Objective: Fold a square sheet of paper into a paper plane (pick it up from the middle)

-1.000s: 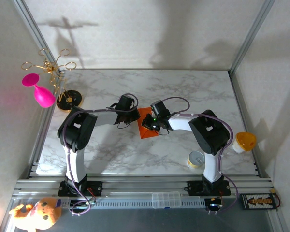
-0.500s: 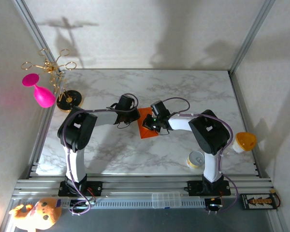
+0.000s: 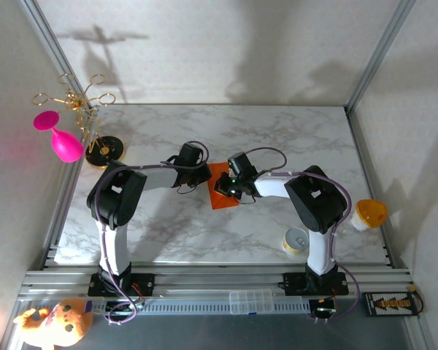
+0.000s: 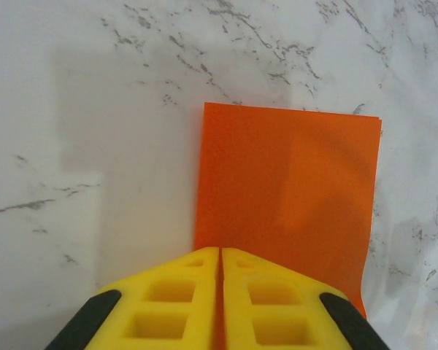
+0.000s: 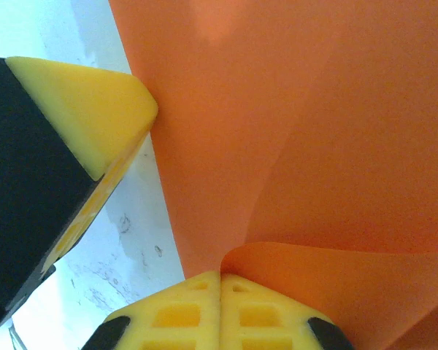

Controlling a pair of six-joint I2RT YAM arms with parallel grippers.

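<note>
Two closed grippers on orange sheet

From above, the left end effector and right end effector cover two sides of the square sheet of paper, so its folds cannot be read there. In the left wrist view, closed fingers hide the sheet's near edge and run off the bottom. In the right wrist view, the sheet runs past the top and right edges, and a raised flap hides what lies beneath
</note>
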